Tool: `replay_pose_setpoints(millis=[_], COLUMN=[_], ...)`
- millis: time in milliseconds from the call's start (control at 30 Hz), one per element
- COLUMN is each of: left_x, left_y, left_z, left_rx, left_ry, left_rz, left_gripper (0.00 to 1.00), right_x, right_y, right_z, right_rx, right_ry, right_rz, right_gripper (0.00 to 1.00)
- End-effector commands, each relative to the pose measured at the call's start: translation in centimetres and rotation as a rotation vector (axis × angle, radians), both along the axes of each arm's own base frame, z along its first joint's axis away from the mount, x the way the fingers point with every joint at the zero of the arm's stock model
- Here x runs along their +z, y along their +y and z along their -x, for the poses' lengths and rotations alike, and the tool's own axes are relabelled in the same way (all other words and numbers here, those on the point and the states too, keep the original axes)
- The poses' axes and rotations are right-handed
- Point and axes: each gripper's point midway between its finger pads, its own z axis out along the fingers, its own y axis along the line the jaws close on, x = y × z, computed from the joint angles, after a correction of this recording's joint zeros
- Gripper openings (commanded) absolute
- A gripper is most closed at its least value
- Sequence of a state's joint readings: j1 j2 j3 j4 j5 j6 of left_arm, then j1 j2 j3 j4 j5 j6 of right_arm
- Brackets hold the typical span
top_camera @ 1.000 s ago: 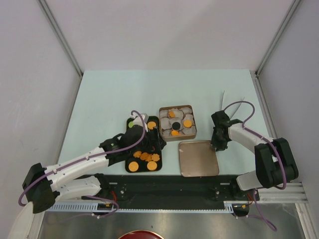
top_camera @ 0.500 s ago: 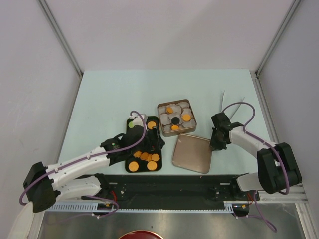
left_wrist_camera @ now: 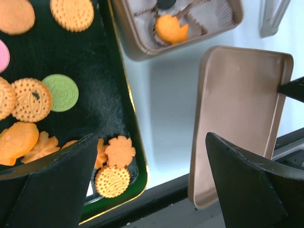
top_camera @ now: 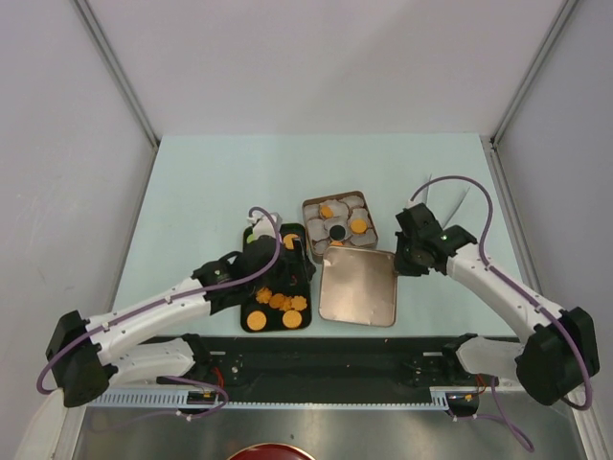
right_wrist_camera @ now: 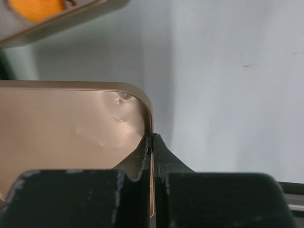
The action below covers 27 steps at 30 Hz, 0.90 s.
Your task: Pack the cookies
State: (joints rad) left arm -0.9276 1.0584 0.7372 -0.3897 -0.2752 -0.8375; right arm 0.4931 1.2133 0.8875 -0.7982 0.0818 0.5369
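Note:
Several cookies (top_camera: 278, 301), mostly orange, lie on a black tray (top_camera: 271, 319); the left wrist view shows them (left_wrist_camera: 31, 99) with a green one (left_wrist_camera: 63, 92). A brown square tin (top_camera: 305, 222) holds white paper cups and a few orange cookies (top_camera: 358, 225) and one dark one. Its flat brown lid (top_camera: 359, 287) is held up off the table just in front of the tin. My right gripper (top_camera: 410, 261) is shut on the lid's right rim (right_wrist_camera: 151, 123). My left gripper (top_camera: 295, 271) is open and empty over the tray's right edge (left_wrist_camera: 137, 142).
A thin pale sheet (top_camera: 450, 196) lies at the back right of the table. The black mounting rail (top_camera: 326, 350) runs along the near edge. Grey walls close in on the left, back and right.
My right gripper has pulled the lid leftward and toward the tin, turning it. The tin has shifted slightly left and back. My left arm has barely moved.

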Motion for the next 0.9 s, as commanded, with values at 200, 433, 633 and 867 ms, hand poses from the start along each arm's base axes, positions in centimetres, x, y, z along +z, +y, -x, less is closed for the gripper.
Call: replay_pose_setpoints(millis=[200, 433, 633, 867], left_x=[8.7, 11.1, 12.9, 13.8], left_y=[-2.5, -3.3, 1.2, 2.0], left_z=[-1.7, -1.7, -3.1, -3.4], left_rx=[-0.088, -0.118, 0.095, 0.092], left_ry=[-0.234, -0.29, -0.349, -0.388], left_rz=[0.159, 0.23, 0.216, 0.241], left_gripper=[1.0, 1.0, 1.0, 1.0], right_x=[8.5, 9.6, 10.3, 10.9], right_y=[2.5, 3.6, 2.1, 2.7], right_z=[-1.0, -2.0, -2.3, -2.6], right_rx=[0.104, 0.137, 0.109, 0.119], right_ry=[-0.153, -0.183, -0.203, -0.21], right_rz=[-0.124, -0.145, -0.132, -0.156], right_gripper=[0.0, 0.0, 0.0, 0.0])
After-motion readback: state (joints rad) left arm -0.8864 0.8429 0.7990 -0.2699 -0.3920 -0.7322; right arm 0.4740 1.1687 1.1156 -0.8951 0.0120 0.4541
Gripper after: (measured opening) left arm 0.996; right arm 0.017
